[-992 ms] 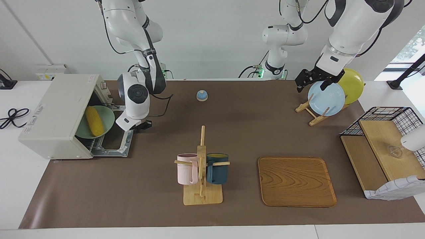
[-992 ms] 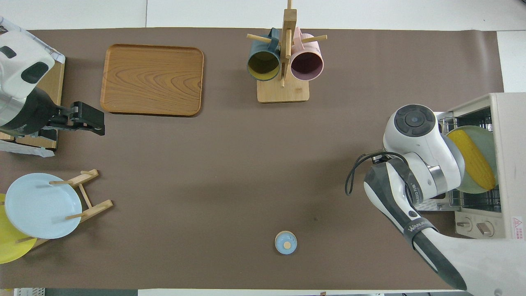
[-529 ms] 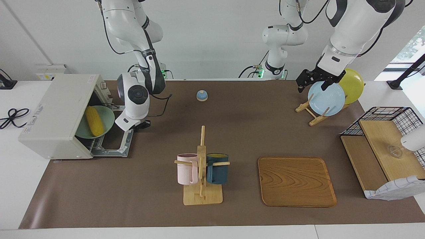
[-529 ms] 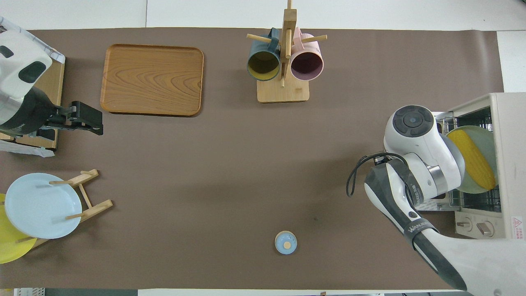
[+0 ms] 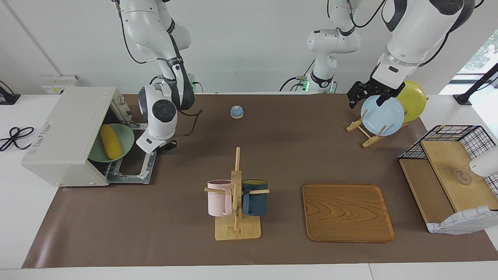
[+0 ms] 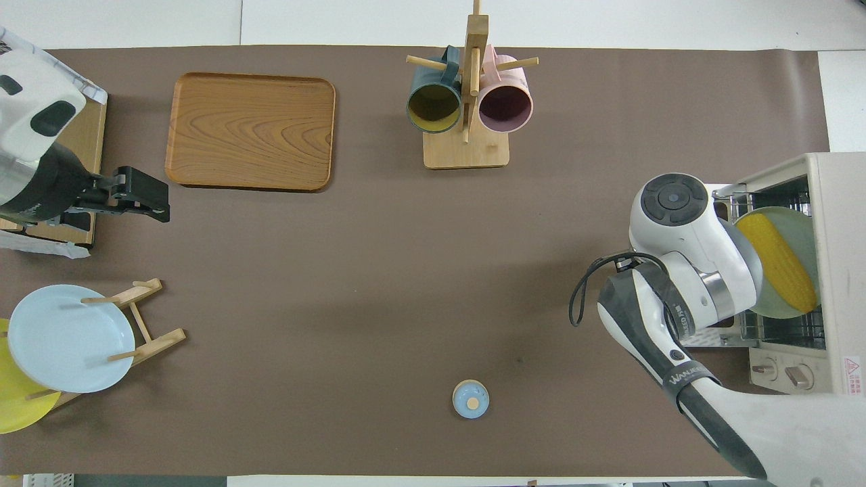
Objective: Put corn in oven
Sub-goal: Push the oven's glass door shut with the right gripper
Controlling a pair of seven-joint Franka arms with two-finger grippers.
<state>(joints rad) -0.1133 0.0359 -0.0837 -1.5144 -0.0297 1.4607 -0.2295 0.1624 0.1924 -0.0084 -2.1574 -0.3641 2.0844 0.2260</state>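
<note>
Resting on green plate [image 5: 123, 140] in oven [image 5: 64, 134]: corn [image 5: 110, 141]; right tool [image 5: 168, 145] shut, left tool [image 5: 367, 93] wide.

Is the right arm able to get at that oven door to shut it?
Probably yes. The right gripper, shut, is just beyond the oven's dropped door, with nothing between them. The corn on its green plate pokes out, though.

White worktop [image 5: 15, 217] with brown mat [image 5: 163, 241]; plain white wall [image 5: 241, 42]; daylit window [image 5: 480, 54] toward the left arm's end.

High facing camera across the table, steep overhead camera above robots, both sharing the tabletop [image 5: 186, 241].
</note>
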